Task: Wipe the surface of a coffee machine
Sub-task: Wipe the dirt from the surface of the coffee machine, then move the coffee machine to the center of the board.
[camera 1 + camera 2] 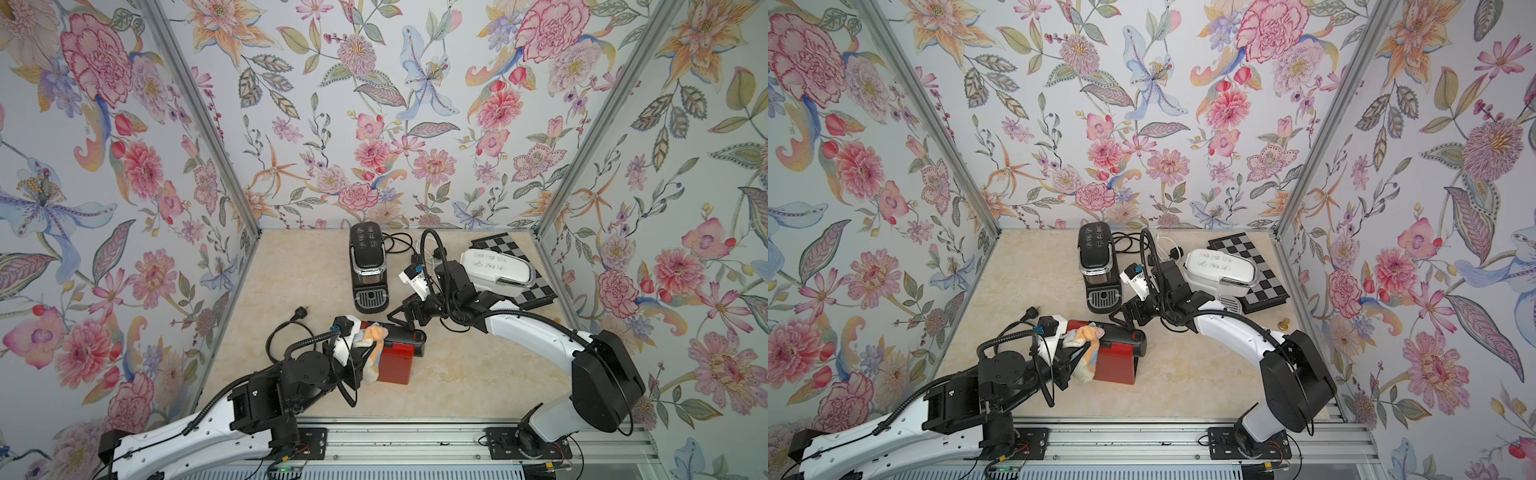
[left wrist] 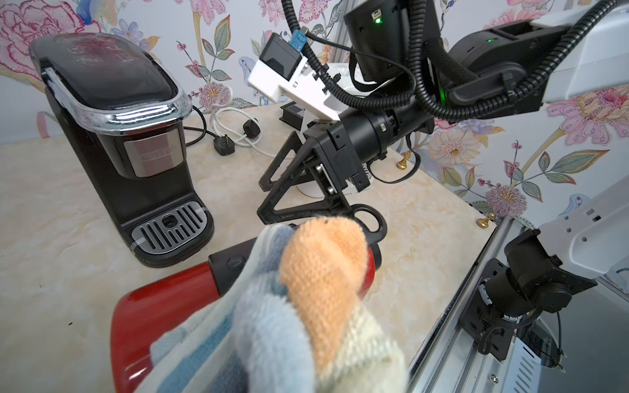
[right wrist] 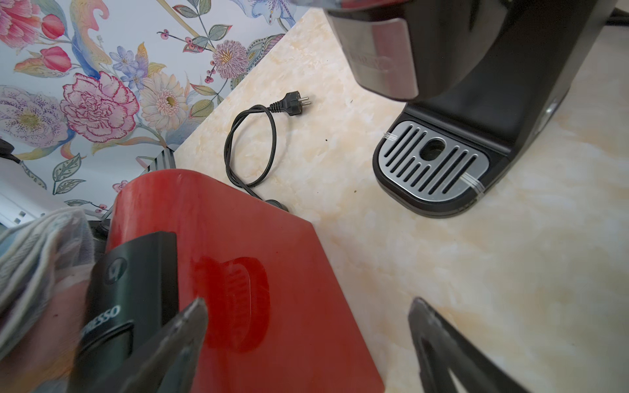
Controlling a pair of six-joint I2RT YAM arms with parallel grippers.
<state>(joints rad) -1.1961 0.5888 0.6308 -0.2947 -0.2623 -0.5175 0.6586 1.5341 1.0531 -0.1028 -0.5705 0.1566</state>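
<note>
The left pincer (image 1: 361, 353) squeezes the cloth (image 2: 323, 272) on the red machine (image 3: 272, 238). The right pincer (image 3: 308, 304) is open, empty. Hard pushing could slide the machine.

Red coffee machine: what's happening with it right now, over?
Left gripper shut on cloth, cloth on top of red coffee machine. Right gripper open, empty, at its front end. Black coffee machine behind, apart.

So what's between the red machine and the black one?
The open right gripper hangs there in both top views; the counter under it is bare in the right wrist view.
</note>
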